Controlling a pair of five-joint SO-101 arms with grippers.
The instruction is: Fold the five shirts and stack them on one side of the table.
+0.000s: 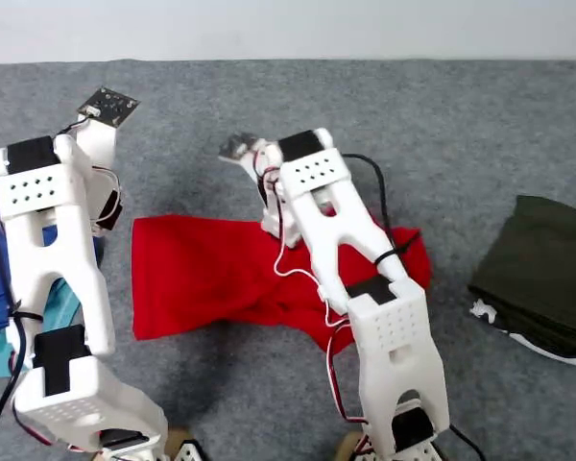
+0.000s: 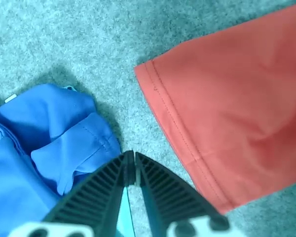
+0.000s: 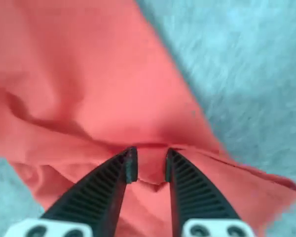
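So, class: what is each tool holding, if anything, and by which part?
The right tool holds nothing yet, part open over the red shirt at a bunched fold. The left tool is shut on nothing, beside the blue shirt.

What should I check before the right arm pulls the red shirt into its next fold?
1. Hold: not ok. The right gripper is part open above a ridge of the red shirt, not yet closed on it.
2. Layers in that ridge: cannot tell.
3. Spare arm: ok. The left gripper is shut on nothing, above the table between the blue shirt and the red hem.
4. Shirt flat: not ok. It is bunched and creased around the right arm.
5. Neighbours: ok. The blue shirt and the dark shirt both lie apart from the red one.
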